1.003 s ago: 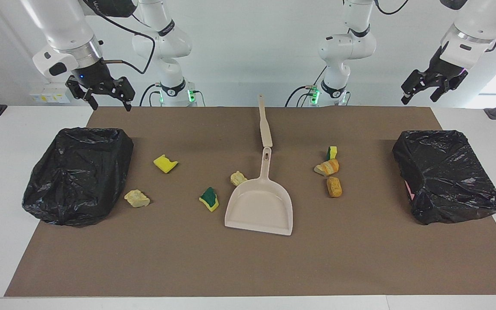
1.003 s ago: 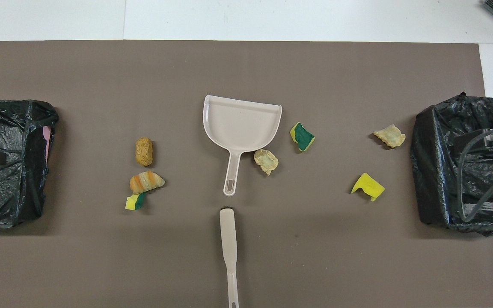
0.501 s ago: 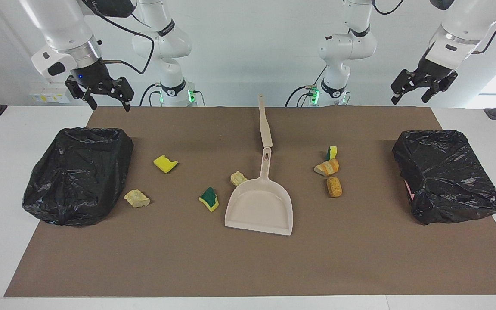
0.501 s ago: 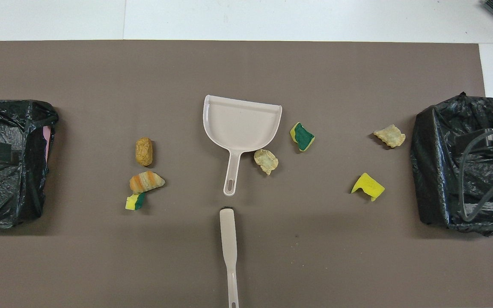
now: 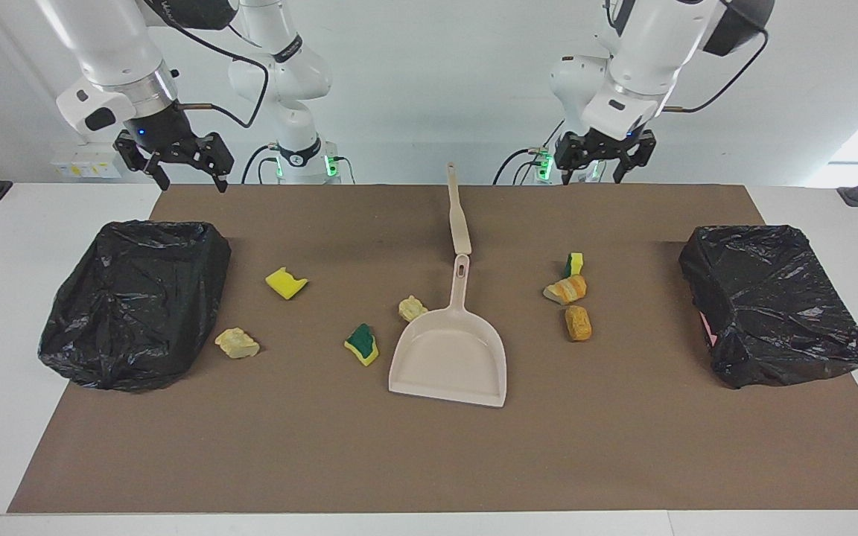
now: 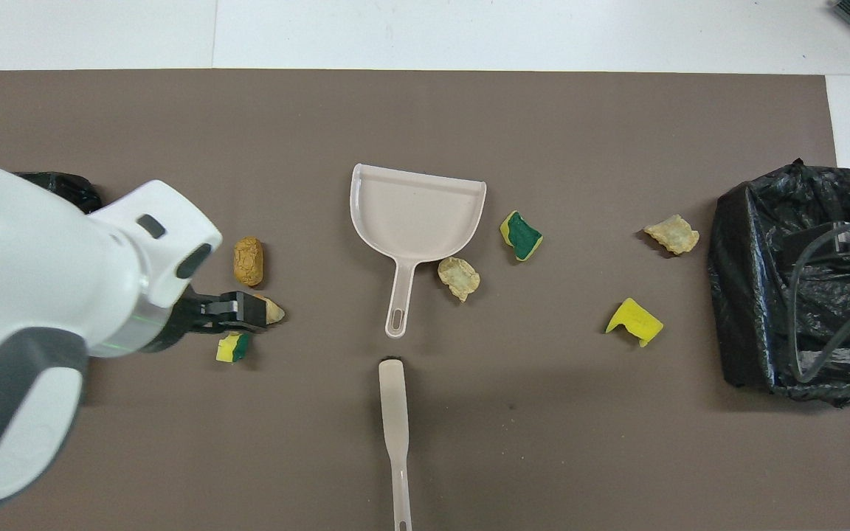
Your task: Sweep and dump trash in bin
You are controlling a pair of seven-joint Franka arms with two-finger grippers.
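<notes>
Beige brush (image 5: 459, 212) and dustpan (image 5: 450, 356) lie untouched. Left gripper (image 5: 601, 165) and right gripper (image 5: 177, 170) hang spread wide, holding nothing. I'd say grab each handle squarely before chasing the trash (image 5: 577, 322).

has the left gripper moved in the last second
Yes. The left gripper, open, has swung from above the black bin at its own end toward the brush at the table's middle.

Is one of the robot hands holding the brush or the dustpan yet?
No, nothing is held. The left gripper and right gripper are both open and up in the air. The brush and dustpan lie untouched on the table.
</notes>
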